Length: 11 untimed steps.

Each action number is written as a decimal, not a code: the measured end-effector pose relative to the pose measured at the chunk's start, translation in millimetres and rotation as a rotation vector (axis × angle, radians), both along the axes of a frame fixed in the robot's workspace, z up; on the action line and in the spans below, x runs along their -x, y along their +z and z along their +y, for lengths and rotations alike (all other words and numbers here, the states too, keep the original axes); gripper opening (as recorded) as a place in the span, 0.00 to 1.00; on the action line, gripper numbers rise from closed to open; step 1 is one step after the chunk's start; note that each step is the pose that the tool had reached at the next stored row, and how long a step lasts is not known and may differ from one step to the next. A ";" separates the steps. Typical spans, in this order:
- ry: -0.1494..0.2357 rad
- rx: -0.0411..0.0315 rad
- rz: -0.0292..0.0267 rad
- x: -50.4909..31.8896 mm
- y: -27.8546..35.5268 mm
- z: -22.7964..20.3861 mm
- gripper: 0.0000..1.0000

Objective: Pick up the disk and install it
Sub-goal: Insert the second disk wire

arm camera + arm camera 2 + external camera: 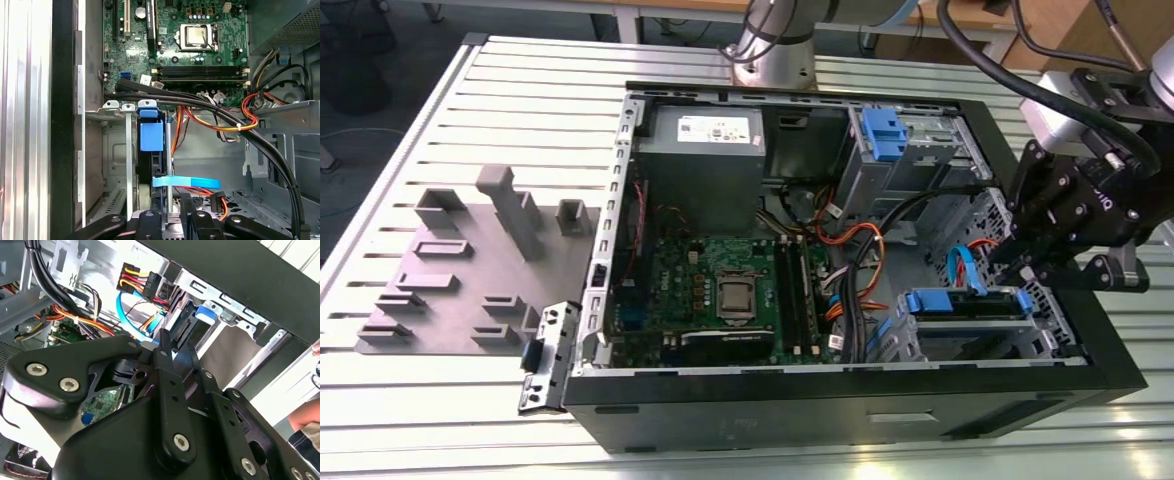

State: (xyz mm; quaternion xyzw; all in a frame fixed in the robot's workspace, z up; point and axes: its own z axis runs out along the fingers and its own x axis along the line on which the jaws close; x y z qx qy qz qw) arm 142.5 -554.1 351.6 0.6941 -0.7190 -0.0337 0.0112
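— Looking for the flat silver-metal disk with blue plastic side rails (pixel 970 303).

— Found standing on edge in the grey metal drive cage (pixel 907 345), in the corner of the open black tower case (pixel 854 405) toward the exterior view's right, against the case's near wall. Looks mostly slid in. Hard to judge as latched.

— And the black robot gripper (pixel 1014 275)?

— Hangs over that same corner, just beside the disk's outer end. Partly open, not grasping the disk.

— Worth worrying about what?

— Could jam the disk against the cage guides if pushed while tilted. Could also snag the flat blue data cable (pixel 186 182), which lies right in front of the gripper. Might pinch the orange and yellow power wires (pixel 250 117) nearby. May scrape the case wall too, being so close.
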 end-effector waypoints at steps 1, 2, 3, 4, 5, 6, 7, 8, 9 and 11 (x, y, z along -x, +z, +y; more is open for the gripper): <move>0.000 0.0000 0.0001 -0.5 -0.1 0.0 0.29; 0.000 -0.0001 0.0002 -0.8 -0.2 0.0 0.29; 0.000 -0.0002 0.0002 -0.9 -0.3 0.0 0.29; 0.000 -0.0001 0.0002 -1.0 -0.3 0.0 0.29; 0.000 0.0000 0.0002 -1.1 -0.2 0.0 0.29; 0.000 0.0000 0.0002 -1.2 -0.2 0.0 0.29; 0.000 -0.0001 0.0002 -1.2 -0.3 0.0 0.29; 0.000 -0.0001 0.0002 -2.1 -0.3 0.0 0.29; 0.000 -0.0001 0.0002 -2.9 -0.3 0.0 0.29; 0.000 -0.0001 0.0002 -3.0 -0.3 0.0 0.29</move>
